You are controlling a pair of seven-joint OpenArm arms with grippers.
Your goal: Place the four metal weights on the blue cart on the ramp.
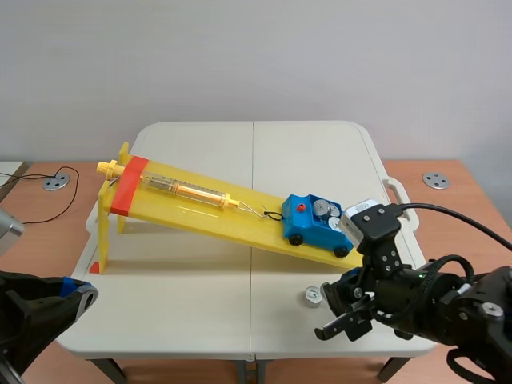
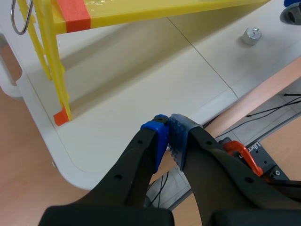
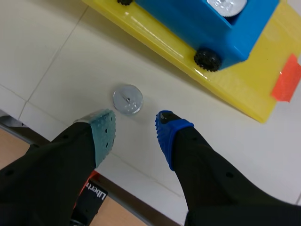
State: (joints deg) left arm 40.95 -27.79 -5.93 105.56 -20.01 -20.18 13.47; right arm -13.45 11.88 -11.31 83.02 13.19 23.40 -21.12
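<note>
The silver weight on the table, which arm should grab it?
The right one, probably. Its jaws are open right beside the weight, near the blue cart. The left jaws are shut, far across the table.

- The right gripper (image 3: pixel 135 123) hangs over the white table (image 3: pixel 56 61), its two fingers spread apart with nothing between them.
- A round silver metal weight (image 3: pixel 128 99) lies on the table just ahead of the fingertips, apart from both.
- Farther ahead, a blue plastic cart (image 3: pixel 202 23) sits on the yellow plastic ramp (image 3: pixel 235 89), with another silver weight (image 3: pixel 226 4) inside it.
</note>
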